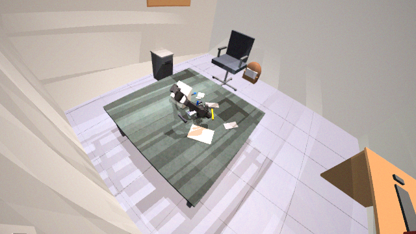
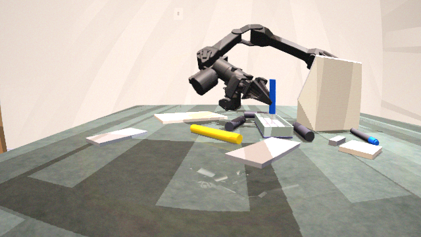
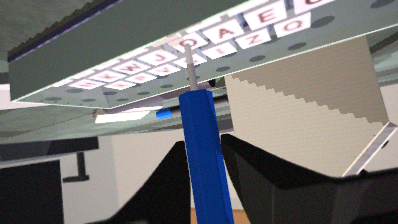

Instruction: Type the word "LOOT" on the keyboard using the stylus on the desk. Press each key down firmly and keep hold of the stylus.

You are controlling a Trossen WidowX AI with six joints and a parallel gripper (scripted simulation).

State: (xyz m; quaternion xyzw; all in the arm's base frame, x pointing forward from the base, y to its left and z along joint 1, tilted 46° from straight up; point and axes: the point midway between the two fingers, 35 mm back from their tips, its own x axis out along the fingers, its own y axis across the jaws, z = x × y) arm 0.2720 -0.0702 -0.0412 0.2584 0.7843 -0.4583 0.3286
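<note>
My gripper (image 2: 268,97) (image 3: 203,145) (image 1: 203,112) is shut on the blue stylus (image 2: 272,95) (image 3: 204,160) and holds it upright. The stylus's thin grey tip (image 2: 272,114) (image 3: 188,55) touches the key face of the small keyboard (image 2: 274,129) (image 3: 95,50) (image 1: 191,113). The keyboard lies flat on the green desk (image 2: 99,184) just in front of the arm's beige base block (image 2: 332,95). In the wrist view the tip rests on a key in the middle of a row. I cannot read which letter it is.
A yellow cylinder (image 2: 216,133) (image 1: 212,114) lies left of the keyboard. Dark cylinders (image 2: 303,131) (image 2: 235,123) lie on both sides of it. A blue-tipped marker (image 2: 364,136) and a small white block (image 2: 337,140) lie at the right. Flat white pads (image 2: 263,151) (image 2: 116,135) (image 2: 190,116) (image 2: 360,149) lie around.
</note>
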